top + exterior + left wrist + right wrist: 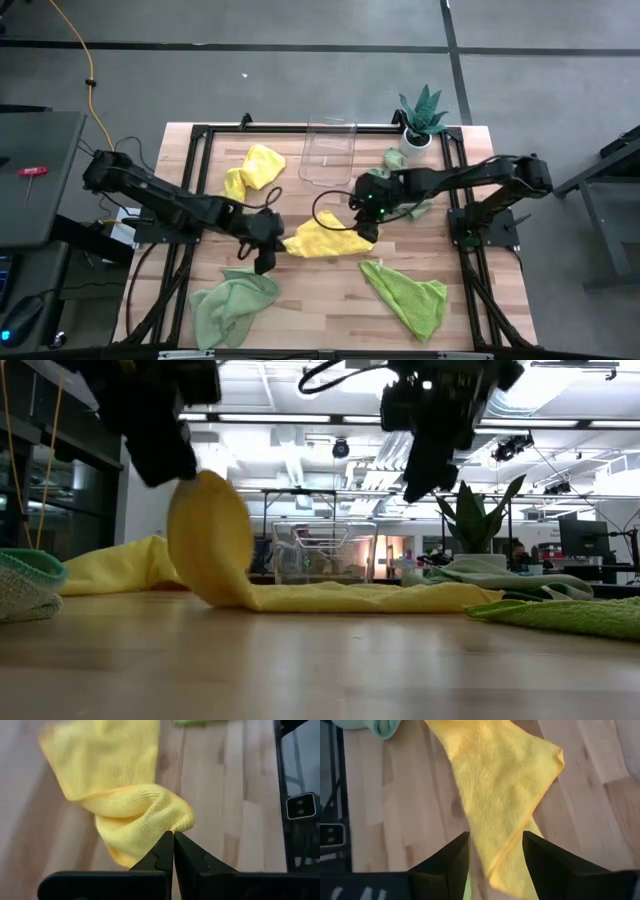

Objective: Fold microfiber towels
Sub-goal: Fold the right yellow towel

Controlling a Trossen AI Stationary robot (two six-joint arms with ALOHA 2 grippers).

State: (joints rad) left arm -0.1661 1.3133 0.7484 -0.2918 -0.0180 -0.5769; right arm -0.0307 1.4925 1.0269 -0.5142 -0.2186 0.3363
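The left gripper (173, 836) has its jaws pinched tight on a bunched corner of the yellow towel (322, 240), lifting that end off the counter (320, 310) so that, in the low view, the cloth rises in a curved flap (210, 535) below the dark gripper while the rest trails flat along the wood. The right gripper (495, 845) hangs over the other end of the same towel with its jaws parted, one to each side of the cloth's narrow edge; they are released and not pressing on it, and a free corner of the towel lies spread on the boards ahead of them. From above, this towel lies near the middle of the counter, between the two arms, with the left gripper (262, 236) at its left end and the right gripper (368, 222) at its right. A second yellow towel (252, 170) lies crumpled farther back on the left, just beside the clear bin (329, 152). A pale green towel (232, 303) is heaped at the front left, a lime green towel (408, 295) lies at the front right, and another pale towel (395, 160) sits under the right arm near the potted plant (421, 120) at the back right corner.
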